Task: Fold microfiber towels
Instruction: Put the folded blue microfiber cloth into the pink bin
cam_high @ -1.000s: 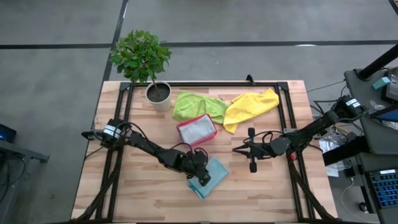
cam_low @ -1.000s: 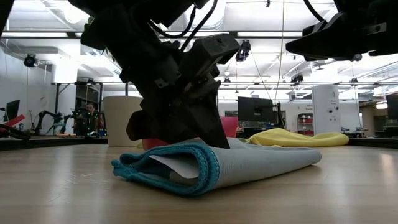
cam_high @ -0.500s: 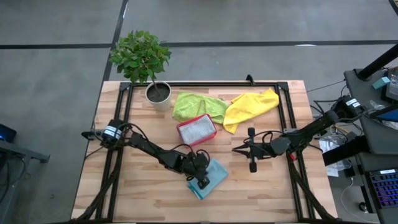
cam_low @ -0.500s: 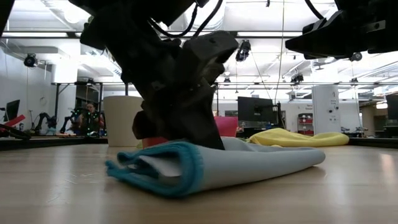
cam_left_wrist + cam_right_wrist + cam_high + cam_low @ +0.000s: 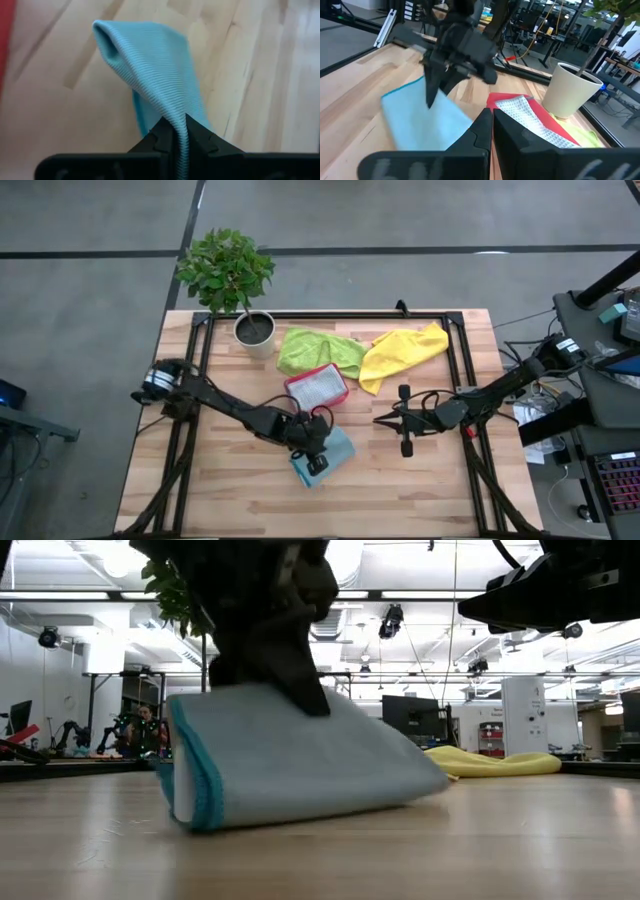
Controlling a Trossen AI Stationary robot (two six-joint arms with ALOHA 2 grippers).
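Left gripper (image 5: 313, 463) sits low centre of the high view, jaws pinched tight on the light teal-blue towel (image 5: 332, 448), lifting one edge of it off the wooden table (image 5: 420, 490); in the left wrist view the cloth (image 5: 152, 75) runs up from between the two closed fingers (image 5: 162, 135) and hangs as a loose fold over the boards; in the low view the same towel (image 5: 290, 760) stands up like a tent at frame centre, its darker teal hem on the left side, bottom edge touching the table. Right gripper (image 5: 378, 420) hovers right of centre in the high view, well apart from the towel, jaws closed on nothing, fingers (image 5: 487, 125) pressed together in the right wrist view. Pink tray (image 5: 316, 388) with a pale grey towel (image 5: 318, 390) in it lies just above the left gripper. Lime green towel (image 5: 318, 350) and yellow towel (image 5: 402, 352) lie crumpled, touching each other, in the upper centre of the table. Potted plant (image 5: 232, 280) stands at the table's upper left corner
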